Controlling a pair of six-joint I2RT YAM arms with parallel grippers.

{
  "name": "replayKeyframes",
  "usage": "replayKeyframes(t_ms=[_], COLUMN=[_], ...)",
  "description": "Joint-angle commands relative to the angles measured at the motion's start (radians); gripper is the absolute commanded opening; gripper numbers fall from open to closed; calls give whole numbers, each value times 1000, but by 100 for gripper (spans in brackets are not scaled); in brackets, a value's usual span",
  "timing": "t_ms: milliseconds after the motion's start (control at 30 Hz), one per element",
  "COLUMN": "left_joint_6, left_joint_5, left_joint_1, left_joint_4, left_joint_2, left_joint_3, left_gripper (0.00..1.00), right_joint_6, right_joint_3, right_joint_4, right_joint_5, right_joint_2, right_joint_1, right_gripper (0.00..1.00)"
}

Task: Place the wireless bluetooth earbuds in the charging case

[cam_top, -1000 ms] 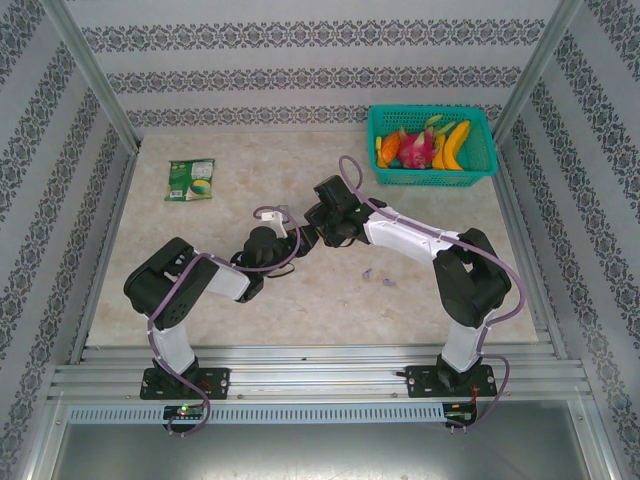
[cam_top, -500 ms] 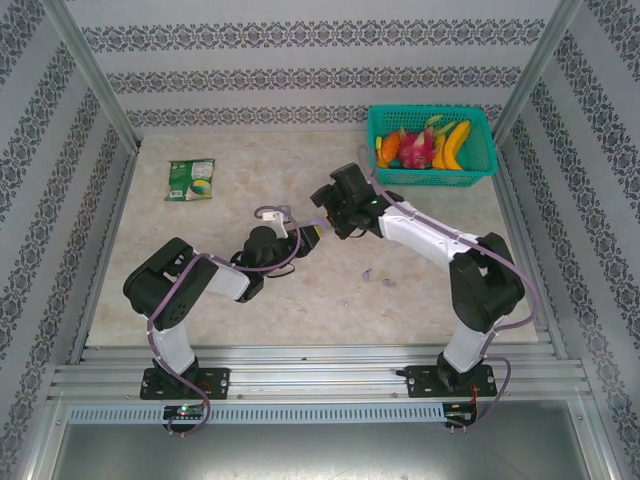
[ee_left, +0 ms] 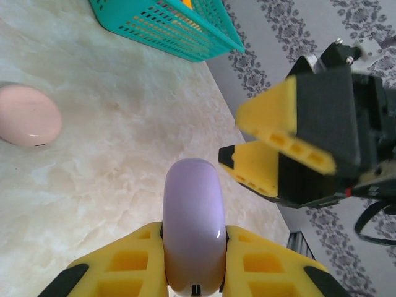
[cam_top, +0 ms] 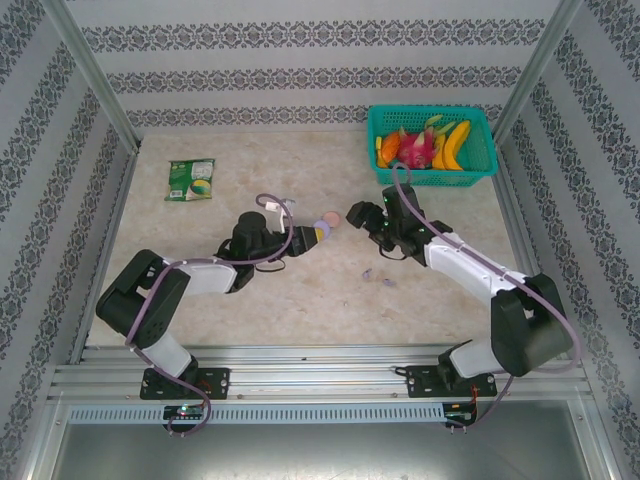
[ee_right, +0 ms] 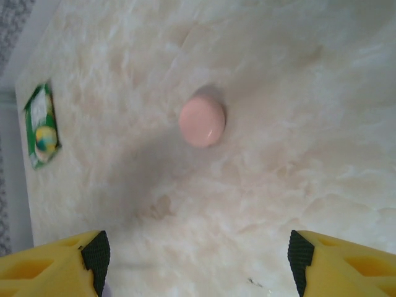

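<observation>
Pincer on the left arm (ee_left: 193, 238) is clamped on the purple charging case (ee_left: 193, 204). It holds the case roughly level by its two flat faces, with the rounded rim pointing toward the right pincer (ee_right: 195, 250). The case looks closed. Judgement: it is presented this way so the other arm can reach the rim and open the lid, since no earbud can go in until that is done.

The right pincer has its fingers spread wide and carries nothing. It hangs opposite the purple case, near it but apart, and in its own view it looks down on the pink charging case (ee_right: 202, 120). That case lies flat and closed on the table (cam_top: 250, 300), just beyond the held purple one.

The wireless bluetooth earbuds (cam_top: 376, 277) lie loose on the table, on the near side of the right forearm and well apart from both cases. Two pale specks can be seen there, too small to give colour or count with certainty.

Clearances: open marble surrounds the cases on all sides. The teal fruit basket (cam_top: 430, 177) sits in the far right corner and the green snack packet (cam_top: 190, 180) at far left, both clear of the working area. The gap between the two pincers is narrow, so any closing move needs care. The right forearm passes close to the earbuds, and a low sweep could scatter them toward the near table edge.
</observation>
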Motion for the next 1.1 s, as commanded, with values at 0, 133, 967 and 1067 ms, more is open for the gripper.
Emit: replayKeyframes(t_ms=[0, 133, 967, 1067], left_joint_6=[76, 108, 154, 151], left_joint_5=[165, 236, 284, 290], left_joint_1=[31, 45, 62, 62], left_joint_4=[-114, -190, -292, -288], left_joint_2=[-42, -53, -35, -33], left_joint_3=[51, 97, 189, 194], left_gripper=[12, 12, 10, 9], right_joint_6=[-231, -273, -256, -256], right_joint_3=[-51, -109, -176, -180], right_joint_4=[152, 254, 388, 384], right_joint_5=[-122, -232, -367, -356], right_joint_2=[-78, -88, -34, -28], right_joint_1=[-4, -9, 30, 30], right_gripper=[77, 77, 72, 71])
